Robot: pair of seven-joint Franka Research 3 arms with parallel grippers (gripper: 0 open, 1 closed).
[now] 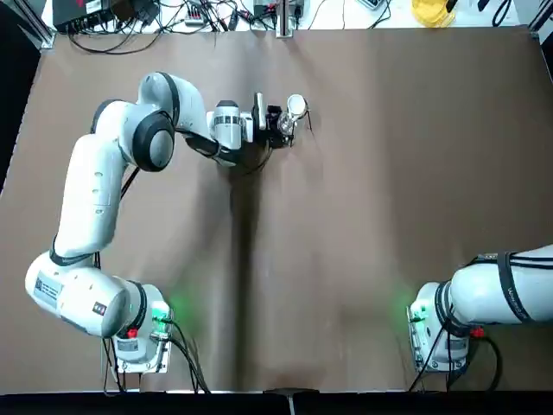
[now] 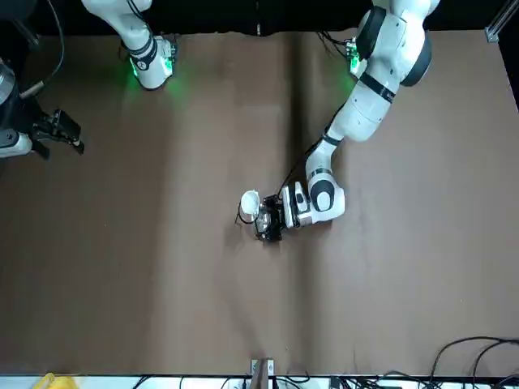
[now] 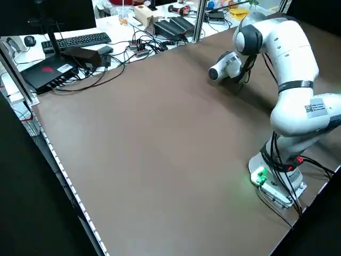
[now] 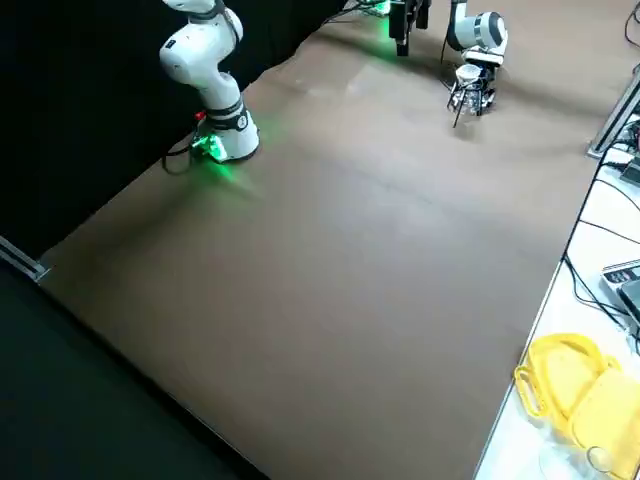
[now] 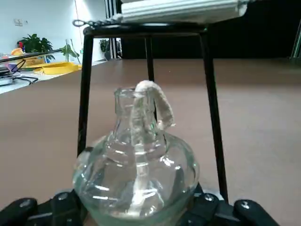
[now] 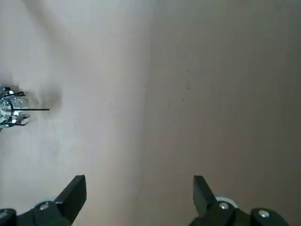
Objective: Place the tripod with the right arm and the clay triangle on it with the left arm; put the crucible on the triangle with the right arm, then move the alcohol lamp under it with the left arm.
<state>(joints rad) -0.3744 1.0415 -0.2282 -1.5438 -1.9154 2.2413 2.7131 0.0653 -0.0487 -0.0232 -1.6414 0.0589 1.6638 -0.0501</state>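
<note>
The black wire tripod (image 5: 210, 94) stands at the table's far middle, with the white clay triangle (image 5: 178, 9) lying across its ring. On top sits the white crucible (image 1: 296, 105) (image 2: 250, 199). The clear glass alcohol lamp (image 5: 136, 179), wick up, stands low between the tripod's legs, its neck just below the ring. My left gripper (image 1: 281, 125) (image 5: 136, 209) reaches in from the tripod's left, shut on the lamp's body. My right gripper (image 6: 138, 193) hangs open and empty far back on the right side (image 2: 57, 134).
Cables and a yellow object (image 1: 432, 10) line the far edge beyond the brown mat. A keyboard and electronics (image 3: 80, 40) lie on the bench to the left. A yellow container (image 4: 575, 385) sits off the mat's far corner.
</note>
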